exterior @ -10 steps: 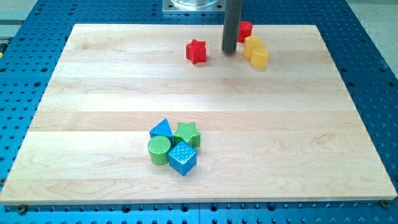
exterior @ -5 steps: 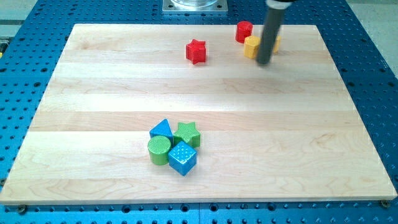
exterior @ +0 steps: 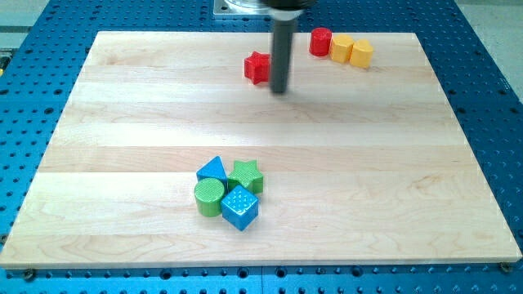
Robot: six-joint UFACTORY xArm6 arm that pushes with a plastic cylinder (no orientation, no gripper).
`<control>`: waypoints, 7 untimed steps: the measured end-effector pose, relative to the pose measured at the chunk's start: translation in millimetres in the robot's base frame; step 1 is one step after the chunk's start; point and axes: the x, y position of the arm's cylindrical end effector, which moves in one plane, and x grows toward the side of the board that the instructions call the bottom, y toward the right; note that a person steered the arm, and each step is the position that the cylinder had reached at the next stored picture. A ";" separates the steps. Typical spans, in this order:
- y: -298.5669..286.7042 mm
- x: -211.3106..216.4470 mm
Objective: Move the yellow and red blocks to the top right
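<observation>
My tip [exterior: 279,89] rests on the board just right of and slightly below the red star block [exterior: 257,67], very close to it or touching; I cannot tell which. A red cylinder block [exterior: 321,41] sits near the view's top right. Beside it on its right lie two yellow blocks, one rounded [exterior: 341,46] and one hexagonal [exterior: 361,54], touching each other in a row.
A cluster sits low in the middle of the wooden board [exterior: 122,122]: a blue triangle block [exterior: 213,169], a green star block [exterior: 246,175], a green cylinder block [exterior: 209,196] and a blue cube block [exterior: 239,207]. A metal mount [exterior: 237,7] stands at the view's top.
My tip swung from beside the yellow blocks leftward to the red star. The two yellow blocks moved up and right, now lined up beside the red cylinder.
</observation>
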 end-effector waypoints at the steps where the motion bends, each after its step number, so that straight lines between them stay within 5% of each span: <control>1: -17.9 -8.6; 3: -61.8 -41.3; 5: 86.9 -56.0; 7: 32.7 -69.1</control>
